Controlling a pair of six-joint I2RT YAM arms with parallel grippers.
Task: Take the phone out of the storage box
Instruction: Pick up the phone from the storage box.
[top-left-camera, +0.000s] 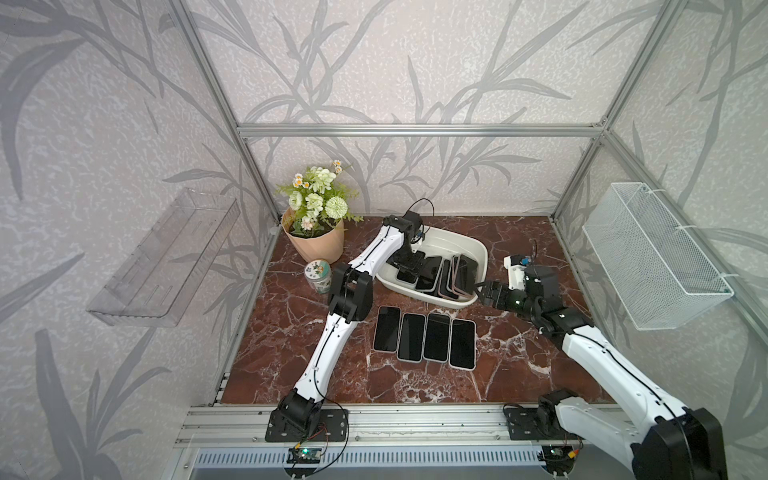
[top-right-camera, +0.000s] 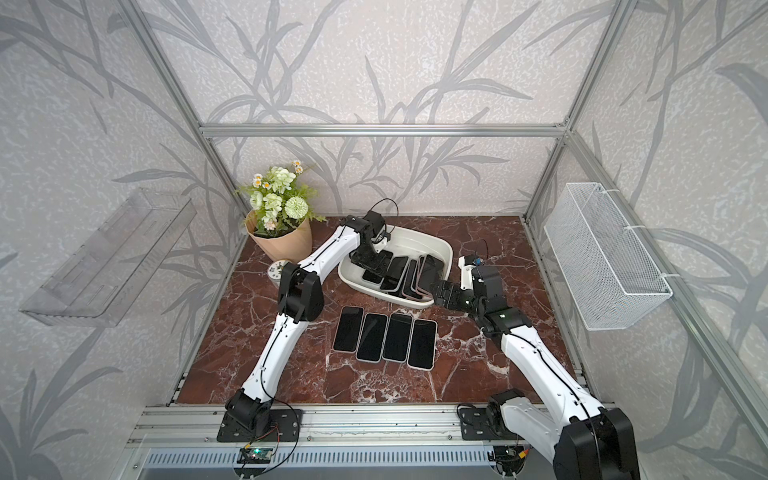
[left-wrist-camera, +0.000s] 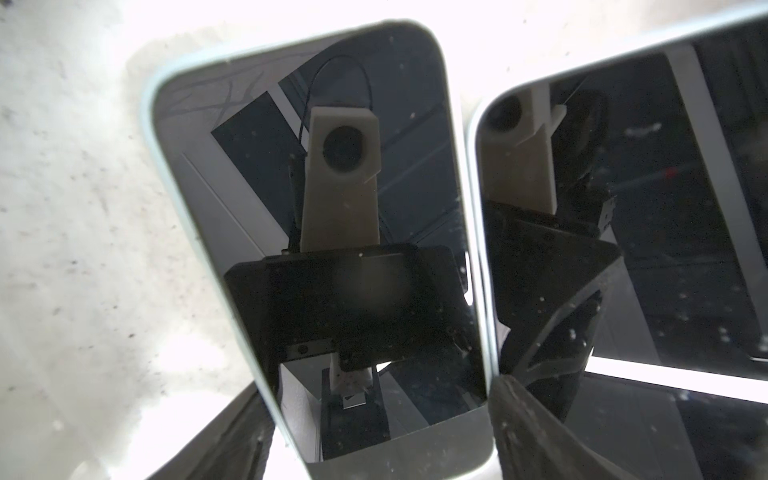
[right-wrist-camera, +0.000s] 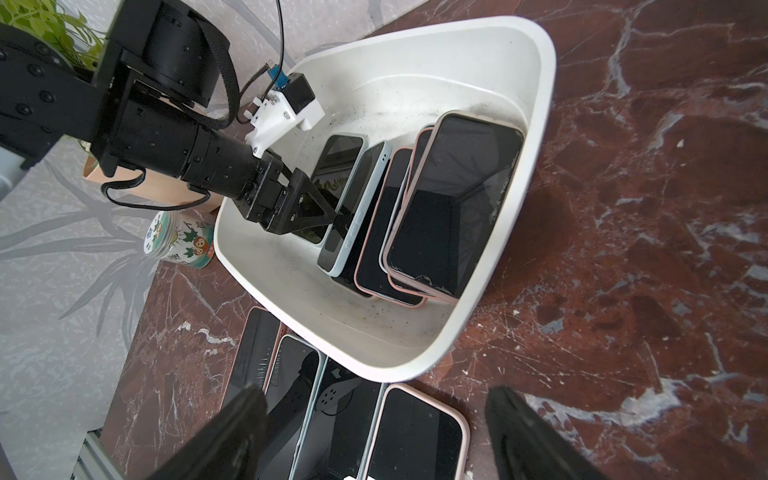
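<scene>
The off-white storage box (top-left-camera: 459, 240) (top-right-camera: 424, 242) (right-wrist-camera: 536, 104) stands at the back middle of the marble table, with several phones leaning in a row inside. My left gripper (top-left-camera: 409, 266) (top-right-camera: 370, 266) (left-wrist-camera: 380, 392) (right-wrist-camera: 332, 214) reaches down into the box's left end. Its fingers (left-wrist-camera: 528, 428) straddle the width of the leftmost phone (left-wrist-camera: 316, 166) (right-wrist-camera: 338, 151), a dark screen with a pale rim; a thin gap shows beside one finger. My right gripper (top-left-camera: 478, 291) (top-right-camera: 435, 291) (right-wrist-camera: 374, 399) hangs open and holds nothing, just outside the box's front right corner.
Several phones (top-left-camera: 424, 336) (top-right-camera: 384, 336) lie face up side by side in front of the box. A flower pot (top-left-camera: 313, 239) and a small printed tin (top-left-camera: 318, 277) stand left of the box. A clear tray (top-left-camera: 166, 257) hangs on the left wall, a wire-mesh basket (top-left-camera: 652, 253) on the right.
</scene>
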